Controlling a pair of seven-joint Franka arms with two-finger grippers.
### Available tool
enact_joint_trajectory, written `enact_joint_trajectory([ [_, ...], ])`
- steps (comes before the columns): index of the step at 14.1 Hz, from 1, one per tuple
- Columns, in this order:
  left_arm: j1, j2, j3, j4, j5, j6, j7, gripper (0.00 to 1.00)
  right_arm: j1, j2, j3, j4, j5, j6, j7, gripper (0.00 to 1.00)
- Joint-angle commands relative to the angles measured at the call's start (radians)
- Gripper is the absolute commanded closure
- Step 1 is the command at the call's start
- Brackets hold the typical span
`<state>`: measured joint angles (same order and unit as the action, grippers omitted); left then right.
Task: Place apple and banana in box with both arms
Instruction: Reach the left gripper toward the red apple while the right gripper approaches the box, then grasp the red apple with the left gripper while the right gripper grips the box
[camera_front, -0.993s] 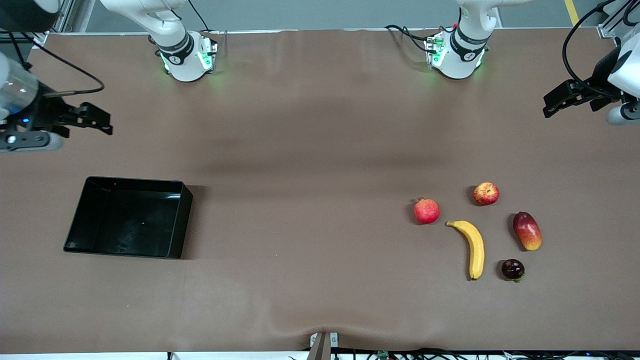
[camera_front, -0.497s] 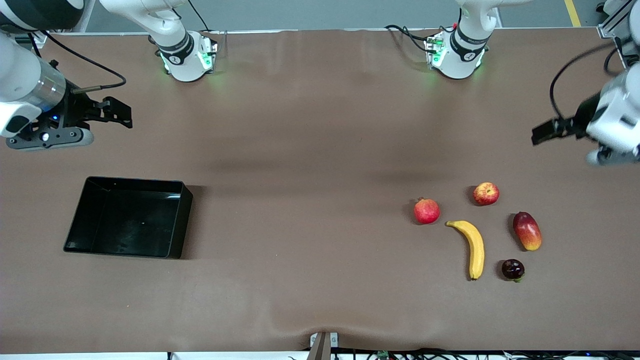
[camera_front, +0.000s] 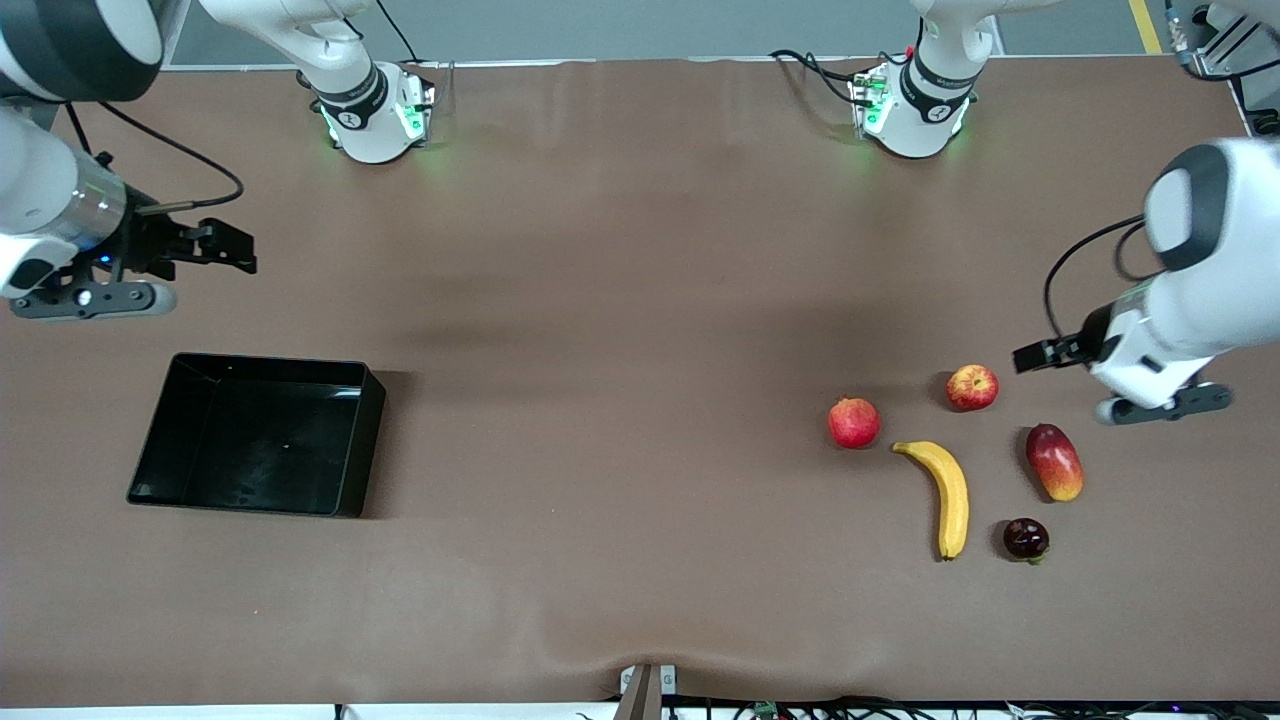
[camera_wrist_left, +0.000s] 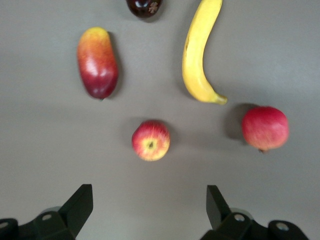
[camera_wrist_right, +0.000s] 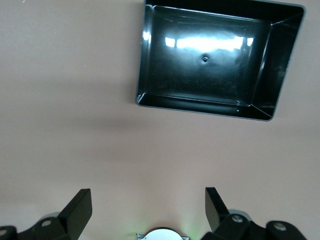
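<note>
The apple (camera_front: 972, 387) lies on the brown table at the left arm's end, farthest from the front camera among the fruits. The banana (camera_front: 945, 495) lies nearer to the camera than the apple. My left gripper (camera_front: 1035, 355) is open and empty, over the table just beside the apple. In the left wrist view the apple (camera_wrist_left: 150, 140) and banana (camera_wrist_left: 199, 55) lie ahead of the open left gripper (camera_wrist_left: 149, 197). The black box (camera_front: 260, 433) stands empty at the right arm's end. My right gripper (camera_front: 235, 250) is open and empty over bare table near the box (camera_wrist_right: 220, 57).
A pink-red round fruit (camera_front: 853, 422) lies beside the apple and the banana's stem. A red-yellow mango (camera_front: 1054, 461) and a dark purple fruit (camera_front: 1025, 538) lie beside the banana toward the left arm's end. The arm bases (camera_front: 375, 110) stand along the table's edge.
My left gripper has come in from the table's end and down toward the apple. My right gripper moved in toward the table, then shifted only slightly. The fruits and box have not moved.
</note>
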<state>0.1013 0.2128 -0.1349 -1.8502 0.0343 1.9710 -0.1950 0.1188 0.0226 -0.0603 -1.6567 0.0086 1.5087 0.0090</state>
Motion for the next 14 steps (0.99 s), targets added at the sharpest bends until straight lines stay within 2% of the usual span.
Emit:
enact_joint_trajectory([
  [1,0.034,-0.023,-0.003,-0.186,0.004,0.217,-0.009,0.00,-0.071,0.028,0.007,-0.003,0.001,0.044,-0.003,0.00],
  [3,0.038,0.014,-0.003,-0.254,0.004,0.336,-0.008,0.00,-0.119,0.060,0.007,-0.003,-0.006,0.091,-0.004,0.00],
  [6,0.040,0.080,-0.002,-0.256,0.004,0.370,-0.009,0.00,-0.200,0.128,0.007,-0.008,-0.024,0.168,-0.007,0.00],
  [9,0.040,0.140,-0.003,-0.251,0.004,0.403,-0.008,0.00,-0.255,0.163,0.007,-0.076,-0.070,0.318,-0.035,0.00],
  [11,0.038,0.175,-0.002,-0.250,0.004,0.436,-0.008,0.00,-0.295,0.198,0.007,-0.124,-0.070,0.440,-0.085,0.00],
  [14,0.040,0.207,-0.003,-0.247,0.004,0.453,-0.008,0.00,-0.317,0.273,0.007,-0.124,-0.070,0.511,-0.142,0.00],
])
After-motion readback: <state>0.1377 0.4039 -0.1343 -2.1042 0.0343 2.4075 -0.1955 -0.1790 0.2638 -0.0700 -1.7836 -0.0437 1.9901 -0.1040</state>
